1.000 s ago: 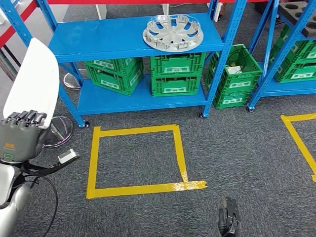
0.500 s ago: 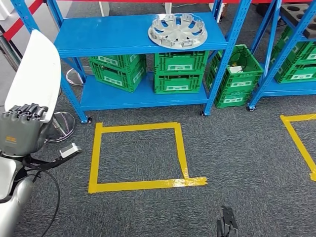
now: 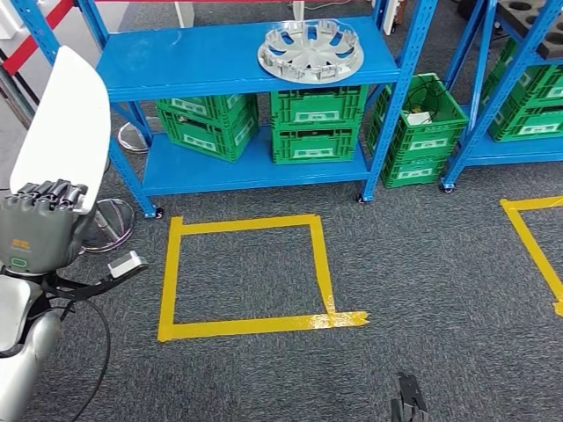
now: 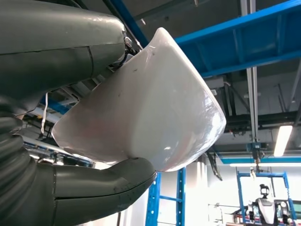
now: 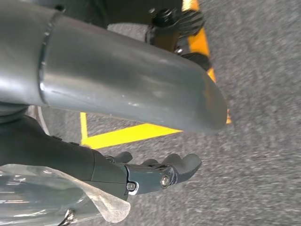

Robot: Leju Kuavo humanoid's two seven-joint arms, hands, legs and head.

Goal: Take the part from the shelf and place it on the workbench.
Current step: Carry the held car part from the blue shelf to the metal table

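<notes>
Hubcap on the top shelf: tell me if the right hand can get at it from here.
Probably not yet. The hubcap lies uncovered on the blue shelf, but the right hand hangs low and apart from it, across the yellow tape square.

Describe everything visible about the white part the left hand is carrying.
The white part is a smooth, glossy shell that looks like moulded plastic, with rounded corners and a gently curved, bowed face; faint scuffs show in the left wrist view. It is held upright at the robot's left side, its upper end tilted away toward the blue shelf. The left hand grips its lower end, dark fingers over the edge and the thick thumb under it. Nothing else touches it.
</notes>
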